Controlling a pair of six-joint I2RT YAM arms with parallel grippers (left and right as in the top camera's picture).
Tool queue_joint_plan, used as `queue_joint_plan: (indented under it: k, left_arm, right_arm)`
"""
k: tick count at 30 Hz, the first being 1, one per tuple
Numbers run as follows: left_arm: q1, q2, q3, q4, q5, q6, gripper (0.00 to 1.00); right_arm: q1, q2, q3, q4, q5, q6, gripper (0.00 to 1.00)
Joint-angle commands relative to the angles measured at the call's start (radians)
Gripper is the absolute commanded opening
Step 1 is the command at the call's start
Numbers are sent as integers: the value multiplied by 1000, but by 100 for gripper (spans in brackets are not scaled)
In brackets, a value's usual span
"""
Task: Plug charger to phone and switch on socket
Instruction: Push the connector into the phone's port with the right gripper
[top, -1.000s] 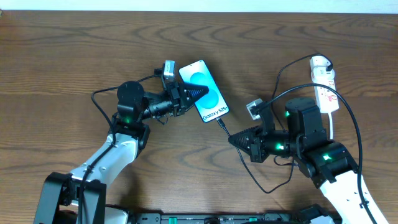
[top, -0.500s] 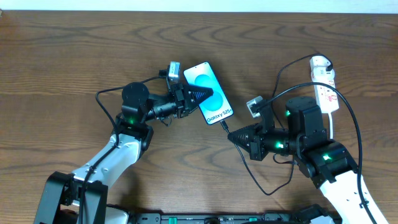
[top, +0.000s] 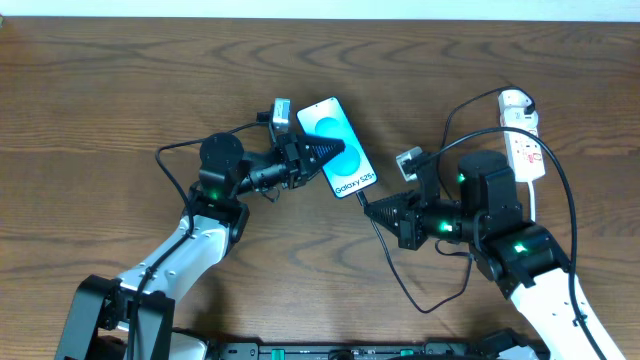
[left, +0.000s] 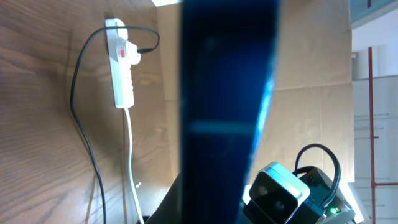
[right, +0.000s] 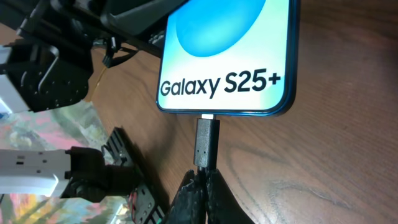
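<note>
The charger (right: 206, 140) touches its plug tip to the bottom edge of the phone (top: 350, 178) mid-table. The right gripper (top: 368, 210) is clamped on the cable and the left gripper (top: 333, 152) pinches the phone. The socket (top: 524, 140) lies well apart, far right.

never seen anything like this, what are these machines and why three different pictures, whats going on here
These are two robot arms at a wooden table, each ending in a two-finger gripper. The wide picture comes from a fixed camera above the table. The other two come from small cameras on each arm's wrist, so they look along that arm's own fingers.

The left gripper is clamped on the phone, which fills the left wrist view as a blurry dark blue band. The right gripper pinches the charger just behind its plug. The plug's metal tip meets the phone's bottom edge; how far in it sits cannot be told. Beyond the right arm lies the socket, a white power strip, with the black cable running to it.
</note>
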Motion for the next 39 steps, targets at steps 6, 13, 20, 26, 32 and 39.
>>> queue_joint_plan:
  k: [6,13,20,26,32,39]
  left_arm:
    - [-53,1,23,9,118,1,7]
    - [-51,1,23,9,114,35,7]
    - [-33,2,23,2,56,87,7]
    - [2,2,23,-68,51,138,8]
    - [18,2,23,-130,51,159,8]
    - [18,2,23,-130,40,159,7]
  right_arm:
    - [7,51,7,107,53,11,2]
    - [7,49,7,110,33,47,13]
    - [6,40,7,110,-36,47,31]
    - [2,-24,8,109,-45,39,49]
    - [-21,-129,8,105,5,11,58]
    - [56,-175,8,0,258,-37,59]
